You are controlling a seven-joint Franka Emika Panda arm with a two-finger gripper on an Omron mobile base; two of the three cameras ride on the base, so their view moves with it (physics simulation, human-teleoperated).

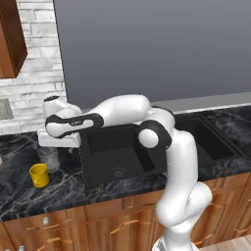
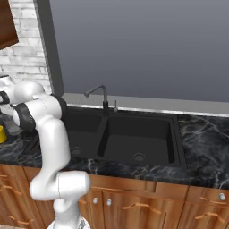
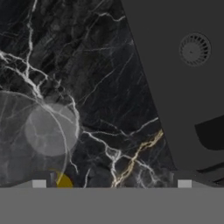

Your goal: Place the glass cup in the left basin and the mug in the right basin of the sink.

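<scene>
Left base view: saw hand [image 1: 51, 145] low over glass cup [image 1: 49, 158] on table [image 1: 19, 188], left of left basin [image 1: 115, 152]; yellow mug [image 1: 39, 175] just beside cup, nearer the front edge. Could not tell spread of fingers here.

Right base view: noted faucet [image 2: 99, 95] behind sink [image 2: 176, 134]; right basin [image 2: 138, 143] beside its twin.

Hand view: found fingertips [image 3: 39, 183] wide apart, gripping nothing; cup rim near one tip, off-centre.
</scene>
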